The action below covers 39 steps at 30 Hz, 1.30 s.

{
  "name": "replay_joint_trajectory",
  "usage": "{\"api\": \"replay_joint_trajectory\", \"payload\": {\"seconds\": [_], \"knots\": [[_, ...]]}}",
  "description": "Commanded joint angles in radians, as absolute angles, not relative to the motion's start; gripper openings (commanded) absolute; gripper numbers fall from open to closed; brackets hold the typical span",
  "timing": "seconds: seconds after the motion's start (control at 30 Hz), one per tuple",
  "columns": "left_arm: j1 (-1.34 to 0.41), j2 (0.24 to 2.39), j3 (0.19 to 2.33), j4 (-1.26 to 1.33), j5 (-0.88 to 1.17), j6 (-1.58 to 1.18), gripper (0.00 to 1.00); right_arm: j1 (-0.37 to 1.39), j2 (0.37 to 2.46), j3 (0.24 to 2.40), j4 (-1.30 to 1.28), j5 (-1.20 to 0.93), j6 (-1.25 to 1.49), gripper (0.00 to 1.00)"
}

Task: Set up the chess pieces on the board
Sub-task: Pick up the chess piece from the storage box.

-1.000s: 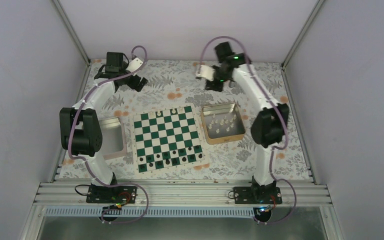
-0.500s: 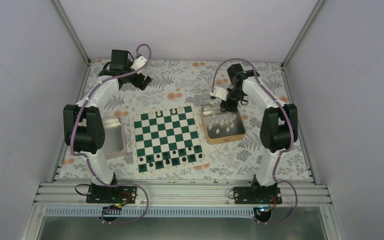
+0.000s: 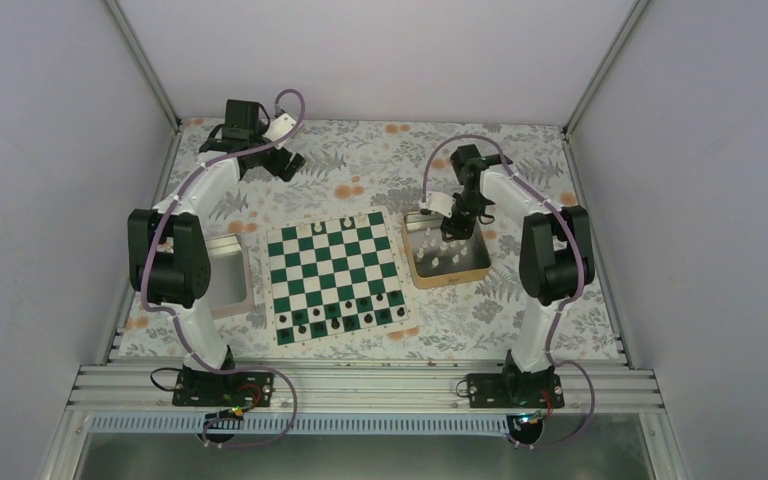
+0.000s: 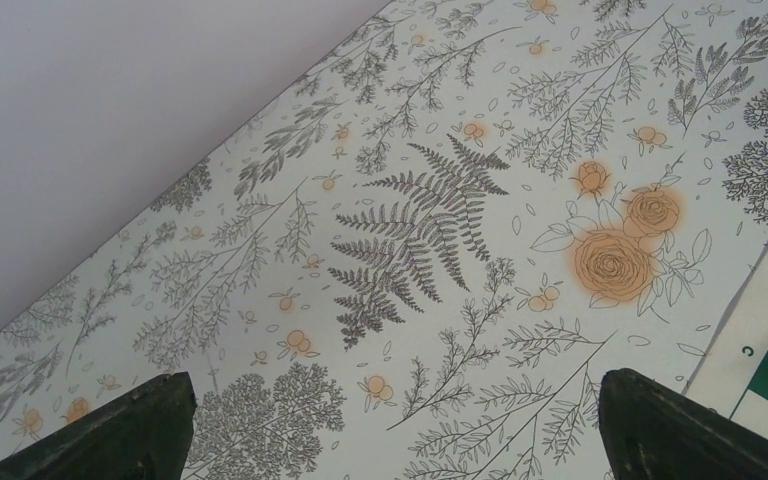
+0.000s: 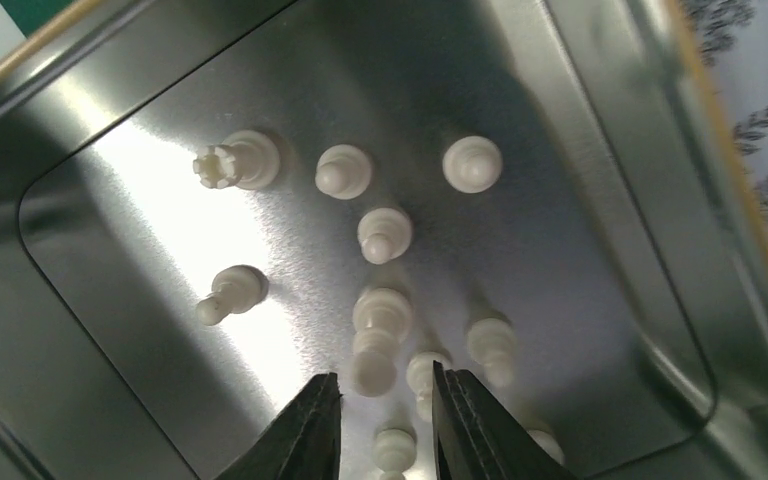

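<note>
White-walled cell, floral-print tablecloth (image 3: 360,170). Left gripper (image 3: 284,163) hangs over the far-left cloth, jaws wide apart, empty. Grey square tray (image 3: 243,262) sits left of the green-and-white checked chessboard (image 3: 335,275), with tiny black figures (image 3: 335,318) on its near rows. Tan rectangular metal tin (image 3: 450,278) right of the board holds tiny cream chess pieces (image 5: 385,232). Right gripper (image 5: 385,390) is down inside it, fingers narrowly apart, clamping nothing.

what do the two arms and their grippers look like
Both the left arm and right arm have slim white links joined by bulky black joint housings, each with a looping mauve cable. The left gripper and right gripper have dark, tapered fingers.
</note>
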<state>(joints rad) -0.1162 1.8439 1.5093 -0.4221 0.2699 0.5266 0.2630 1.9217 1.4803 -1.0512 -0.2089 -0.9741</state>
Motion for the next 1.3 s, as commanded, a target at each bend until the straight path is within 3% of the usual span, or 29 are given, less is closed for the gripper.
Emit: {"api": "replay_joint_trajectory", "payload": {"seconds": [0.0,0.67,1.07,1.27], "knots": [[-0.122,1.845,1.516,-0.424,0.271,0.514,1.0,0.283,1.89,1.435,-1.021,-0.19,-0.948,0.26],[-0.124,1.837,1.488,-0.407,0.272,0.513,1.0,0.294,1.901,1.399,-0.958,-0.161,-0.932,0.26],[-0.124,1.835,1.48,-0.404,0.277,0.517,1.0,0.305,1.909,1.393,-0.936,-0.154,-0.909,0.09],[-0.125,1.827,1.48,-0.404,0.275,0.521,1.0,0.307,1.869,1.452,-1.0,-0.159,-0.909,0.06]]}}
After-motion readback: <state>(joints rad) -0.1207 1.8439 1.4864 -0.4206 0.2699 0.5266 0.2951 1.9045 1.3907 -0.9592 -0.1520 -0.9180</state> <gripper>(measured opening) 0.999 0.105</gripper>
